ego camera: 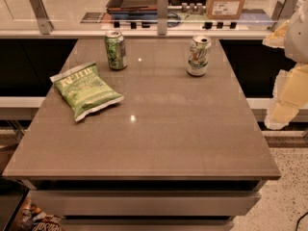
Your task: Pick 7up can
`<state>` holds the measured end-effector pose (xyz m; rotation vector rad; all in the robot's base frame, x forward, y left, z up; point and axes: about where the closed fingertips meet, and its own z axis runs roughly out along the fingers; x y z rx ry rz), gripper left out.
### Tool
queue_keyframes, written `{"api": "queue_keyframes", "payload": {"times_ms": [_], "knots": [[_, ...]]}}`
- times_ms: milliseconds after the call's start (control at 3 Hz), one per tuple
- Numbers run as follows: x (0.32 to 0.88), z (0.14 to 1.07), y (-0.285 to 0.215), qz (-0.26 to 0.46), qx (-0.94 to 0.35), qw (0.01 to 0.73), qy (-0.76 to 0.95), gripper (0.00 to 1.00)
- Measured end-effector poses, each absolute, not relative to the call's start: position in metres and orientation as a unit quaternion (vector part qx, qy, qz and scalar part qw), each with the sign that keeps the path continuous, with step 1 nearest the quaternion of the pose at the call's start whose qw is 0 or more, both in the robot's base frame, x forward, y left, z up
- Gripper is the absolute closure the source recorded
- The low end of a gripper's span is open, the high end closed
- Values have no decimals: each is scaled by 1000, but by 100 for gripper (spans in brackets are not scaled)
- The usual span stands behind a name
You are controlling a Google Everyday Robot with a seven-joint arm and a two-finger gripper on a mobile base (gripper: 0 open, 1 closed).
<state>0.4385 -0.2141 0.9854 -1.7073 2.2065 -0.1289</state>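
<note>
The 7up can point(198, 56) stands upright at the back right of the grey-brown table point(159, 138); it has a white and silver body with green markings and a silver top. My gripper point(281, 110) hangs at the far right edge of the camera view, off the table's right side and well to the right of the can, apart from it. Nothing shows in the gripper.
A darker all-green can point(116, 50) stands upright at the back left. A green chip bag point(86, 89) lies flat on the left side. A glass barrier with metal posts point(162, 12) runs behind the table's back edge. A speckled floor point(284, 196) lies to the right.
</note>
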Motion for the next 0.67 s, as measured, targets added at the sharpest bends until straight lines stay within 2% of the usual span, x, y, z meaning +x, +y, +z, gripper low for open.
{"api": "queue_keyframes", "payload": {"times_ms": [667], "knots": [[454, 989, -215, -51, -584, 203, 785, 0]]}}
